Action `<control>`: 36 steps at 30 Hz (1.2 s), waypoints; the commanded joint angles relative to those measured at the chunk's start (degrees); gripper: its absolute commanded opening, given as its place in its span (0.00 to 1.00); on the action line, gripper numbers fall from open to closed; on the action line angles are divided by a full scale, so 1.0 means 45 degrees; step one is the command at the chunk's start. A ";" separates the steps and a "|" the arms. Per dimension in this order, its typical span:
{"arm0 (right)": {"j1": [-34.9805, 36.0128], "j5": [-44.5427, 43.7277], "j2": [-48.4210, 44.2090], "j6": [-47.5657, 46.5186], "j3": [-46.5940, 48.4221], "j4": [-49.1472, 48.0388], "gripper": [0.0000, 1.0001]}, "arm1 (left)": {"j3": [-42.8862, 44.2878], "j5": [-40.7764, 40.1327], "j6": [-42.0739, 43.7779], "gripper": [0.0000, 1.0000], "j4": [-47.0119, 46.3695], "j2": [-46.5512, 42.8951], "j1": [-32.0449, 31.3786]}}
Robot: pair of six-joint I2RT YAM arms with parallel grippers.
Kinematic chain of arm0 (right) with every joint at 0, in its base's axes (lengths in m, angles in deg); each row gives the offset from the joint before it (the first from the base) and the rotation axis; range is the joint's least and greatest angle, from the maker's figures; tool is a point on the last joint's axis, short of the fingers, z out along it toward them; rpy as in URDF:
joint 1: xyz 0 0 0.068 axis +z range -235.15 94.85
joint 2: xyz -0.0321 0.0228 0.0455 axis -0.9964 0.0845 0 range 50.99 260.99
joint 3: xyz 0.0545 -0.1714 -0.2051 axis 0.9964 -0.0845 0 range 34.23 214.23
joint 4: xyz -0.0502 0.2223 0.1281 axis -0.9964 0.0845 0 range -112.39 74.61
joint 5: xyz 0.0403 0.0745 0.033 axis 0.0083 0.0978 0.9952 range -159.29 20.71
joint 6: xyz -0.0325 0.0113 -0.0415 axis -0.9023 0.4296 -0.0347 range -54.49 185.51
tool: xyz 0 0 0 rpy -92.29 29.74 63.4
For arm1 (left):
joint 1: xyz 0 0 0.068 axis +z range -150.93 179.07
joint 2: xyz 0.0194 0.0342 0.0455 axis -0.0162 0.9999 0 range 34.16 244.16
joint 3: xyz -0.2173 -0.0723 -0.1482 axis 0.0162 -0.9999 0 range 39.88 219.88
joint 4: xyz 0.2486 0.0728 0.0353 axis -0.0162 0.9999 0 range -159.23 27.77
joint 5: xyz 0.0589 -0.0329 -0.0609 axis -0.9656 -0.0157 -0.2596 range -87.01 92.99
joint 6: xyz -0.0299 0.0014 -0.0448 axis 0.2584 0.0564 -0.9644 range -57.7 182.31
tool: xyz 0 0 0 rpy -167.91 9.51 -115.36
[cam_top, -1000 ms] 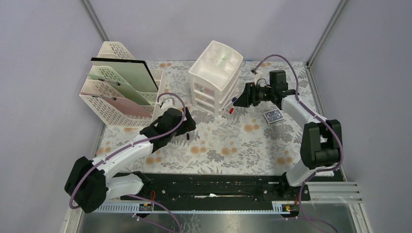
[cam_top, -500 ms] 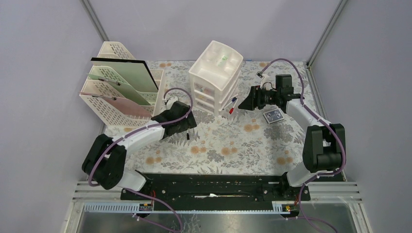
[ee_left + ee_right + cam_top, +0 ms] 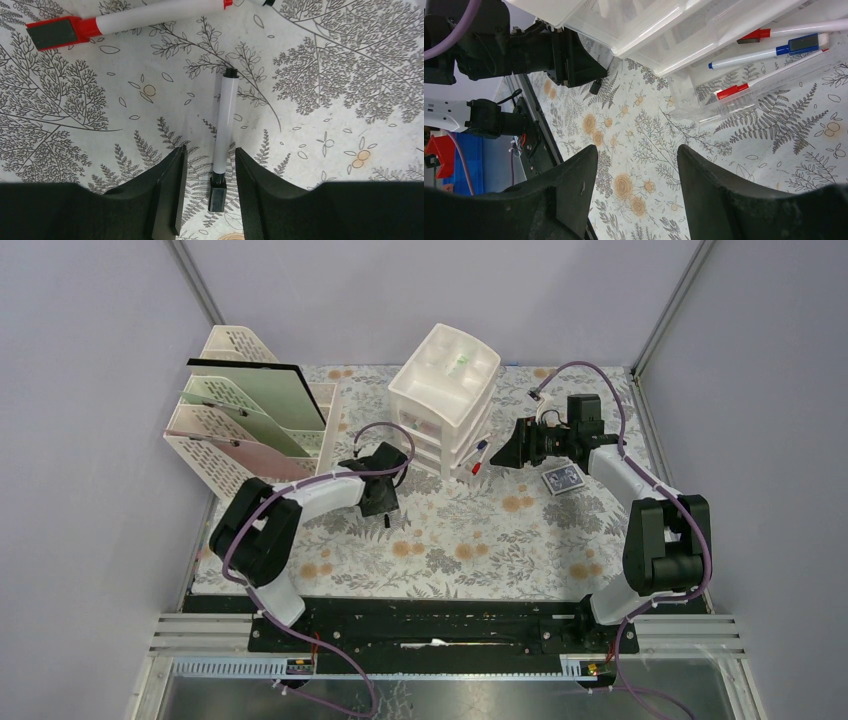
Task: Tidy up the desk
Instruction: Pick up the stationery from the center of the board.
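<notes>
The desk (image 3: 480, 540) is covered in a pale fern-and-flower cloth. On the desk (image 3: 325, 100) lies a white marker with black ends (image 3: 224, 120), its lower end between the fingers of my left gripper (image 3: 208, 150). A gap shows on each side of it, so the gripper is open. From above, the left gripper (image 3: 381, 498) points down in front of the drawer unit (image 3: 443, 400). My right gripper (image 3: 497, 452) hovers open and empty beside the pulled-out bottom drawer (image 3: 704, 107), with the desk showing through the right gripper (image 3: 636, 150).
A red-capped marker (image 3: 150, 16) lies on the cloth just beyond the black one. The open drawer holds a blue marker (image 3: 764, 52) and red ones (image 3: 734, 90). A card box (image 3: 562, 480) lies right of the drawer. A cream file rack (image 3: 250, 430) stands at back left.
My left arm has folded in and its gripper has come down over the black marker, jaws narrowing around it. The right gripper backed slightly away from the drawer, then held still.
</notes>
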 commanded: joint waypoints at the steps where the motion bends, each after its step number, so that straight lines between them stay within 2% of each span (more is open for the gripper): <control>1: -0.0069 0.0355 -0.0541 -0.0102 -0.0020 -0.0416 0.66 | 0.0634 -0.0217 0.0266 0.43 0.0341 0.0265 0.0043; 8: -0.0079 0.0484 -0.0578 -0.0056 0.0019 -0.0453 0.66 | 0.0724 0.0048 0.0528 0.33 0.0337 0.0816 0.0052; 12: -0.0070 0.0782 -0.0746 -0.0172 0.0001 -0.0446 0.66 | 0.0680 0.0112 0.0700 0.14 0.0338 0.0858 0.0041; 16: -0.0070 0.1204 -0.1033 -0.0372 -0.0073 -0.0439 0.66 | 0.0650 0.0385 0.0668 0.00 0.0311 0.0462 0.0022; 19: -0.0079 0.1880 -0.1152 -0.0522 -0.0160 -0.0452 0.66 | 0.0394 0.1016 0.0996 0.00 -0.0082 -0.0483 -0.0053; 24: -0.0071 0.2972 -0.1562 -0.1190 -0.0628 -0.0513 0.68 | -0.1241 0.3392 0.1902 0.00 -0.2123 -0.2706 -0.0061; 30: -0.0071 0.3934 -0.2077 -0.1370 -0.1379 -0.0687 0.71 | -0.4048 0.7098 0.2401 0.00 -0.5934 -0.5577 -0.0051; 33: -0.0070 0.4608 -0.2178 -0.0841 -0.1719 -0.1356 0.73 | -0.4617 0.8341 0.2435 0.00 -0.7590 -0.6706 -0.0078; 36: -0.0070 0.5094 -0.2233 0.0697 -0.2147 -0.3065 0.74 | -0.4494 0.9055 0.2437 0.00 -0.8445 -0.7207 -0.0100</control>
